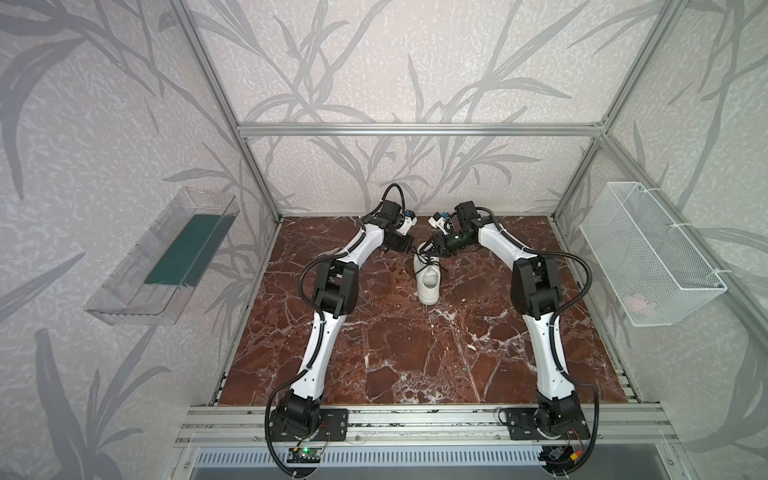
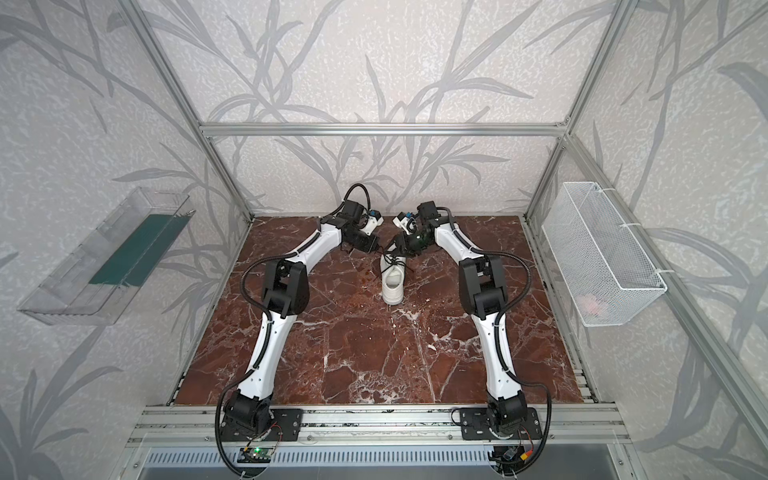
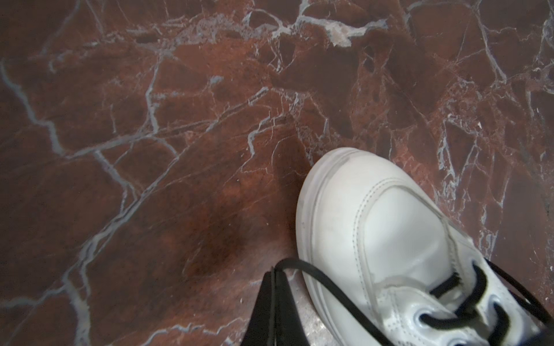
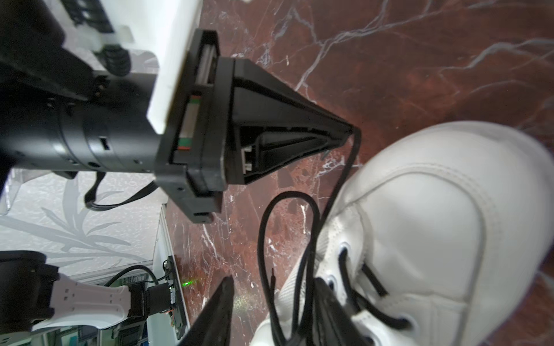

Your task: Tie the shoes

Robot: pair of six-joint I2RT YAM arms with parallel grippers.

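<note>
I see a white sneaker (image 1: 428,283) near the far middle of my marble tabletop (image 1: 415,357), clear room all around; a wire basket (image 1: 648,257) hangs well off right. Both arms bend inward over its laced end. My left gripper (image 4: 349,131) pinches a black lace (image 4: 344,167); the right gripper (image 4: 269,314) straddles the lace loops, jaws apart.

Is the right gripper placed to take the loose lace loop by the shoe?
Probably yes: the right gripper stands open around the lace loop, nothing between; the left gripper pinches another strand clear of it.
</note>
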